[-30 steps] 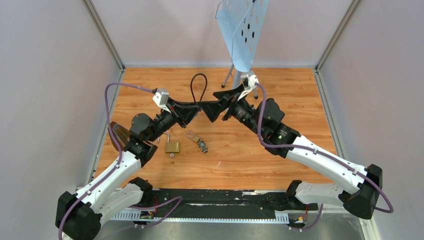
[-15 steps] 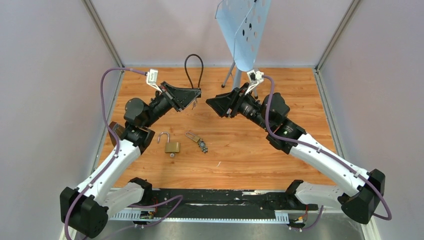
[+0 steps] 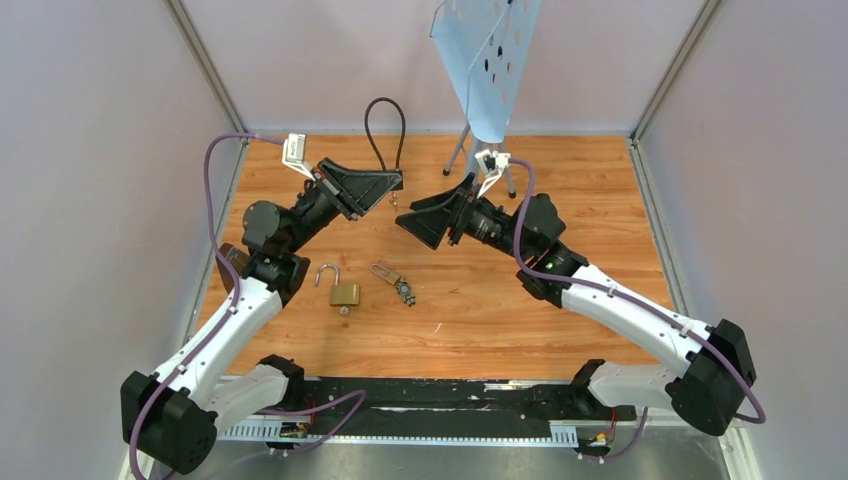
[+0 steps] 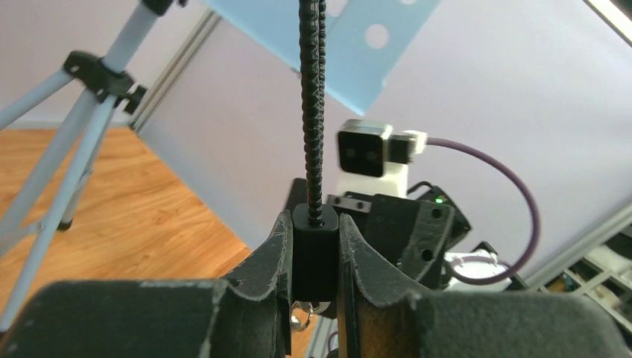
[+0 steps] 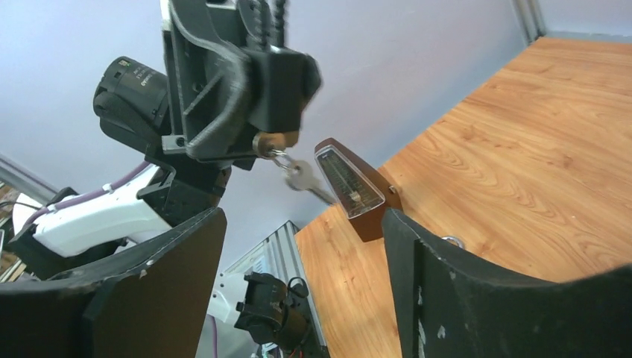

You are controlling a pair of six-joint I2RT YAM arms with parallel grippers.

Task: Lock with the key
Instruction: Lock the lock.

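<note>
Both arms were raised, elbows bent, and angled inward toward each other, the left gripper (image 3: 392,185) clamped tight on a black block (image 4: 314,253), the right gripper (image 3: 410,220) just beside and slightly lower, facing it with jaws spread wide.

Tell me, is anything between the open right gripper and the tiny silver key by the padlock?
Nothing visible covers the key, which lies bare at the brass padlock's near edge. The right gripper hangs open in the air; the key bunch lies beside that path, apart from the key.
</note>
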